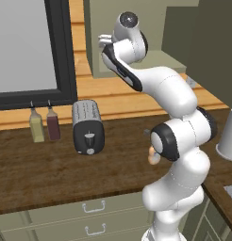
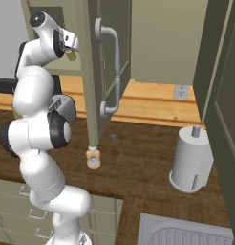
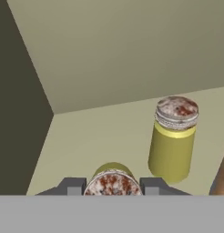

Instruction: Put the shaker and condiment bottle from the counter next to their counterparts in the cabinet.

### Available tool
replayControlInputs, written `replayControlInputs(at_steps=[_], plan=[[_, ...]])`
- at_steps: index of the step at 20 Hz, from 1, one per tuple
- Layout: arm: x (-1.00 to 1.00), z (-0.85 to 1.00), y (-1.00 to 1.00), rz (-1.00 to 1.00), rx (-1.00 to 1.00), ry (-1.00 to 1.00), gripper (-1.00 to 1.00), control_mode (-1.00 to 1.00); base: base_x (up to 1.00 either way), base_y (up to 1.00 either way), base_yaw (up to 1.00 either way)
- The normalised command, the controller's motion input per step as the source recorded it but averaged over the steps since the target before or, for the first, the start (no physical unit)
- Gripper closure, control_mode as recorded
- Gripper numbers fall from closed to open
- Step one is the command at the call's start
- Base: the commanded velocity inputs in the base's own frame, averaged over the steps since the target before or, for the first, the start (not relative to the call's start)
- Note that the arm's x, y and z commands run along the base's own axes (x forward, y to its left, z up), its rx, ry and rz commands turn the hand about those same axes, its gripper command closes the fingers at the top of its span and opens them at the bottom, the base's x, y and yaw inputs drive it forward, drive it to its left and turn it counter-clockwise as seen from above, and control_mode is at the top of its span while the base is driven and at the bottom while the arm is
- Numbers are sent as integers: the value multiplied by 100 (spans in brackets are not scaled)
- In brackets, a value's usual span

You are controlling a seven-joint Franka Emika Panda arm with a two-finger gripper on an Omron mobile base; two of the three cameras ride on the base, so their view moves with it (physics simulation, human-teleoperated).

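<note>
My gripper [image 3: 112,188] is shut on the shaker [image 3: 112,179], a yellow-green cylinder with a speckled grey cap, just above the cabinet shelf [image 3: 95,136]. Its twin shaker [image 3: 173,141] stands upright on the shelf a little ahead and to the right. A sliver of something orange-brown [image 3: 221,177] shows at the right edge; what it is I cannot tell. From the right base view, the gripper [image 2: 71,48] reaches into the cabinet [image 2: 88,72] with the shaker [image 2: 71,56] under it. The peach-orange condiment bottle [image 2: 93,160] stands on the counter [image 2: 138,153], and peeks out behind the arm [image 1: 153,155].
The open cabinet door with its grey handle [image 2: 114,72] hangs close beside the arm. A toaster [image 1: 88,127] and two tall thin-necked bottles, yellow [image 1: 37,124] and dark red [image 1: 53,123], stand at the back left. A paper towel holder [image 2: 191,160] and a sink [image 2: 186,234] are at the right.
</note>
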Motion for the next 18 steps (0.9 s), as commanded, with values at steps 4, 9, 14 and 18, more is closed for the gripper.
replayControlInputs(at_steps=[4, 9, 14, 18], plan=[[0, -21, 40, -2, 0, 0, 100, -100, 0, 0, 0], [0, -25, 34, -3, 0, 1, 100, -100, 0, 0, 0], [0, -26, 31, -2, 0, 0, -100, -100, 0, 0, 0], [5, -19, 14, -5, 0, 2, -100, -100, 0, 0, 0]])
